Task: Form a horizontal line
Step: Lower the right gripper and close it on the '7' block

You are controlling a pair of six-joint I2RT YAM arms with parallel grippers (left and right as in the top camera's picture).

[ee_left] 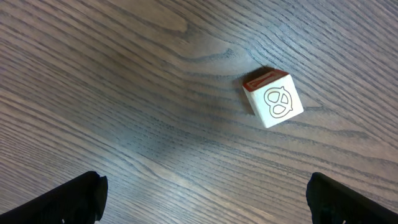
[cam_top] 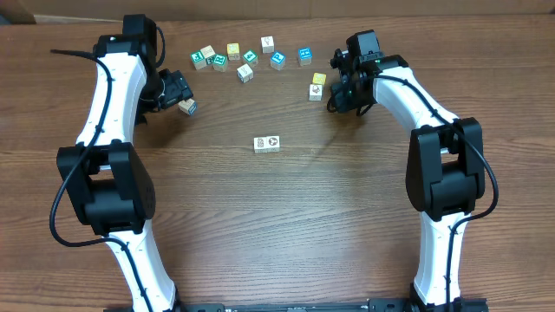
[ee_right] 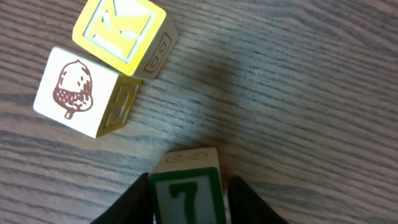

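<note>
A short row of two white-faced printed cubes (cam_top: pixel 266 143) lies side by side mid-table. My left gripper (cam_top: pixel 178 94) is open at the back left. In the left wrist view its fingers (ee_left: pixel 202 199) are spread wide, and a white cube with a pretzel print and a red side (ee_left: pixel 273 99) lies ahead of them, apart; the cube also shows overhead (cam_top: pixel 187 107). My right gripper (cam_top: pixel 338 94) is at the back right. In the right wrist view it (ee_right: pixel 186 202) is closing on a green-framed cube with a 7 (ee_right: pixel 186 190), low over the table.
A yellow K cube (ee_right: pixel 124 25) and a white acorn cube (ee_right: pixel 74 90) lie touching just ahead of the right gripper; both show overhead (cam_top: pixel 317 85). Several loose cubes, teal, yellow and white, are scattered along the back (cam_top: pixel 247 57).
</note>
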